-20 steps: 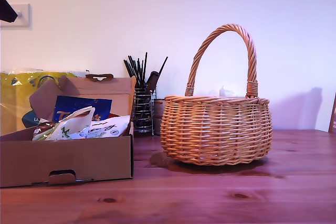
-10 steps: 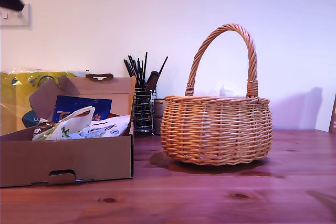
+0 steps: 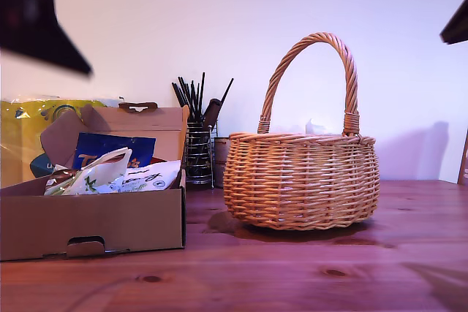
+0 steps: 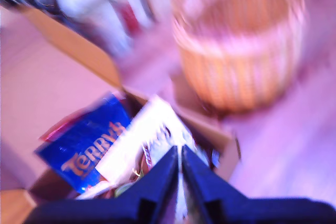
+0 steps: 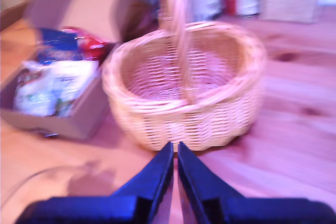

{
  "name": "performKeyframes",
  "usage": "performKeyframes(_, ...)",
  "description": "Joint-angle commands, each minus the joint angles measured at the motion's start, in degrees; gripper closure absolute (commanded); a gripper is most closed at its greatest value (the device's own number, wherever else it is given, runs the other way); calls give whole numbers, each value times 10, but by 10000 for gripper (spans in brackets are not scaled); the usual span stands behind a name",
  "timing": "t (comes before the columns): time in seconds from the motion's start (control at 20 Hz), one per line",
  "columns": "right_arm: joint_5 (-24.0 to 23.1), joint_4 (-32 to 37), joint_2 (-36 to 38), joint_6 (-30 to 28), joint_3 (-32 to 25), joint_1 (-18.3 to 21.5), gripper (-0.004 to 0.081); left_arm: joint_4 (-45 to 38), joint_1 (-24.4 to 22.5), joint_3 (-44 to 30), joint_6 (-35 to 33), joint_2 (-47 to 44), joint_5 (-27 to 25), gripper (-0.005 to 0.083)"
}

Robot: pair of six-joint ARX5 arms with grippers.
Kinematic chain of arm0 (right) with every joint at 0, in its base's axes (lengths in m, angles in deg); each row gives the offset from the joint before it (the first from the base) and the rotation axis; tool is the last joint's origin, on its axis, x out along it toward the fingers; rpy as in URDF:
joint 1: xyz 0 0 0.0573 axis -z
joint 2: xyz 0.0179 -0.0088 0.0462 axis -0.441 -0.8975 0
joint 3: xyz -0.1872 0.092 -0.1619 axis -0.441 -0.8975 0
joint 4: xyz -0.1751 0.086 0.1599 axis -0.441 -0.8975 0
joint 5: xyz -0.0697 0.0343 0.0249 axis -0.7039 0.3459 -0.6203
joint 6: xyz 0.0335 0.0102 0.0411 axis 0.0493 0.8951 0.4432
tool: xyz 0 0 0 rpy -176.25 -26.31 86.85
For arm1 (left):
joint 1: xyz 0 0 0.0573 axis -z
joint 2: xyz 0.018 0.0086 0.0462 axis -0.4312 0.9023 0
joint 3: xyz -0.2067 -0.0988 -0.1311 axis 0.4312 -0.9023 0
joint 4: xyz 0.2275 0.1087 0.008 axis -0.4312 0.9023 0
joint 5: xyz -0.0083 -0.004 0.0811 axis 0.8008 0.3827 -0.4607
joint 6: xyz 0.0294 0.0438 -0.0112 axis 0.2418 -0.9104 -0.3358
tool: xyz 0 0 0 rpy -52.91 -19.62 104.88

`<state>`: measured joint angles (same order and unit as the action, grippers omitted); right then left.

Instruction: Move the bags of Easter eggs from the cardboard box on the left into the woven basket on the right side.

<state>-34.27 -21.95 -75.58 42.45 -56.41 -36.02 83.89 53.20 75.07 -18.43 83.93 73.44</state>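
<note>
My first gripper [image 4: 180, 156] hangs above the cardboard box [image 3: 95, 224], its dark jaws drawn together with only a thin slit between them and nothing clamped. Just beyond its tips lies the white bag with script lettering [image 4: 144, 137], and beside that the blue Terry's bag [image 4: 86, 148]; the view is smeared, so finer detail is lost. Further out past the box stands the woven basket [image 4: 241, 51]. My second gripper [image 5: 175, 153] is likewise closed on nothing, jaws nearly touching, and hovers over the wooden table [image 5: 294, 145] just short of the basket's near wall, with the handle [image 5: 178, 35] rising straight ahead. Off to one side of it the box holds the white and green bag [image 5: 34, 95] and a red bag [image 5: 92, 43].
</note>
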Motion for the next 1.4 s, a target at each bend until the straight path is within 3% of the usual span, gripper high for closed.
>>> performKeyframes(0.0,13,5,1,2,7,-3,782,1,-8,24,-49,19,1,265)
performKeyframes(0.1,23,5,1,2,7,-3,782,10,-17,43,-94,53,1,265)
performKeyframes(0.4,28,5,1,2,7,-3,782,78,-64,150,-134,180,33,265)
performKeyframes(0.6,28,6,1,2,7,-3,782,216,-97,260,-144,289,71,262)
performKeyframes(0.75,28,6,1,2,7,-3,782,265,-105,311,-153,351,81,257)
performKeyframes(1.35,28,5,-3,2,7,-3,782,268,-110,321,-193,460,72,261)
